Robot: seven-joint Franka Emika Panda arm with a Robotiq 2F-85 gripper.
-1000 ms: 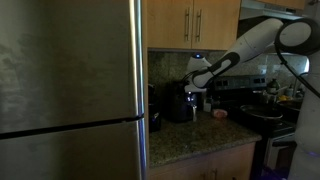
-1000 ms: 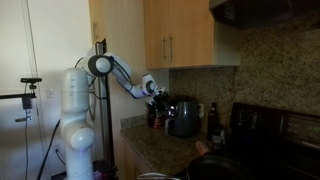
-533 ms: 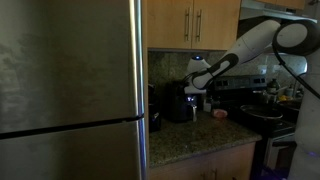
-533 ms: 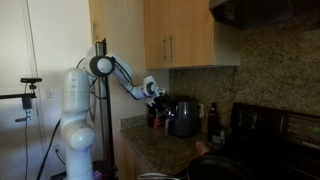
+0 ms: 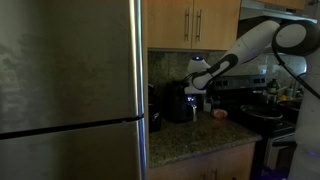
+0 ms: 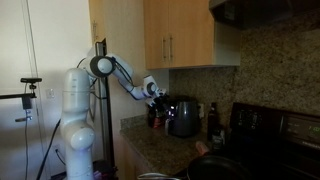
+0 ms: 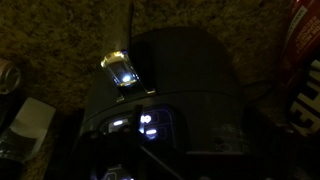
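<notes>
Here, one pincer (image 5: 192,84) spread wide (nothing gripped), just in front of one black air fryer (image 5: 180,104).

The dark appliance (image 7: 175,80) (dim, blurred) runs off the wrist view's bottom edge, its base hidden.

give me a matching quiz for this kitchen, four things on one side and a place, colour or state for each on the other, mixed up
Things:
1 fridge
2 cabinets
3 dark appliance
4 tool

Descriptions:
a standing on the speckled counter
b open, close by the dark appliance
c steel-grey, filling the near side of an exterior view
d light wood, up on the wall

Pairs: 1-c; 2-d; 3-a; 4-b
</notes>
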